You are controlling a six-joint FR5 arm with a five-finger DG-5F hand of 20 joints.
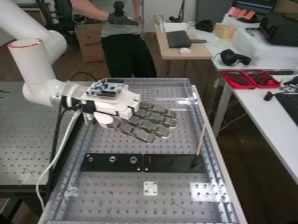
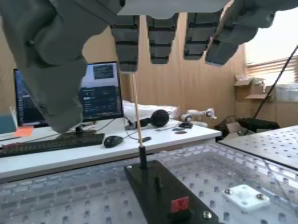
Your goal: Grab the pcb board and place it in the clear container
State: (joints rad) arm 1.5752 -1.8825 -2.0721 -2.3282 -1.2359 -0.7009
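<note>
In the high view the hand [image 1: 154, 121] hangs above the perforated bench, behind the long black plate [image 1: 176, 162]. Its fingers are straight and spread, with nothing held between them. A blue and white circuit board [image 1: 106, 88] rests on top of the arm's wrist, behind the hand; whether it is fixed there I cannot tell. The wrist view shows the same hand [image 2: 161, 42] with fingers extended and thumb apart from them. Beyond them stands a thin stick [image 2: 137, 110], upright on a black plate [image 2: 159, 195] that carries a red square.
A small white block [image 1: 151, 188] lies on the perforated bench [image 1: 120, 200] at the near side. Metal rails run along its edges. On the white side desk [image 1: 266, 112] at the right are red trays [image 1: 249, 79] and a black headset [image 1: 233, 58]. Another perforated table adjoins at left.
</note>
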